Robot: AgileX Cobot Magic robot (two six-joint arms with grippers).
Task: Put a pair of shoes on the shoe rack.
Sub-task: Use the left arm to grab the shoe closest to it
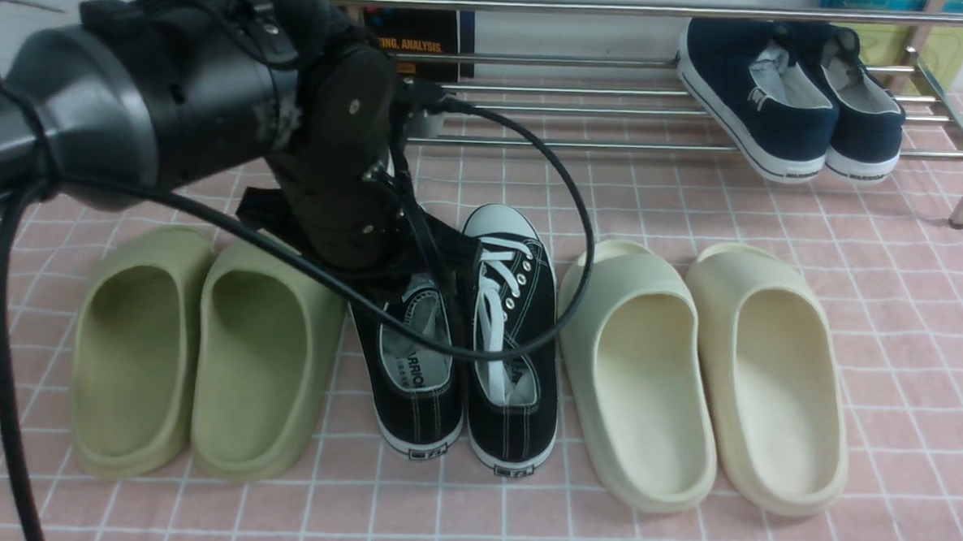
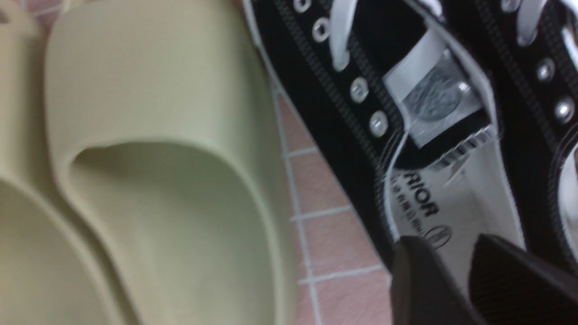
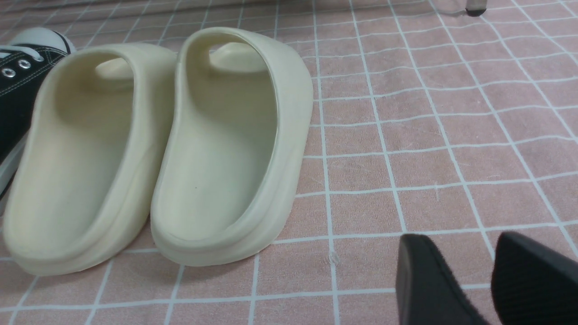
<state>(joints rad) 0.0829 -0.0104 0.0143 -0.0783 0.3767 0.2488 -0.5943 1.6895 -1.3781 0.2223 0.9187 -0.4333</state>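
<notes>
Black sneakers (image 1: 524, 423) sat on the pink mat (image 1: 894, 321) at 6 o'clock, shoe rack (image 1: 576, 144) at 12. Left gripper (image 2: 447, 239) hung over one sneaker's collar, jaws parted, gripping nothing; right gripper (image 3: 463, 237) partly open, empty. Risks: thin collar pinch slipping, looped cable (image 1: 588, 259) snagging laces (image 1: 492, 303), green slide (image 1: 258, 358) at 9 getting shoved

Left arm (image 1: 115, 100) stretched forward, wrist pitched down; left end effector (image 2: 447, 257) jaws parted, empty. Right end effector (image 3: 460, 253) jaws partly open, empty.
</notes>
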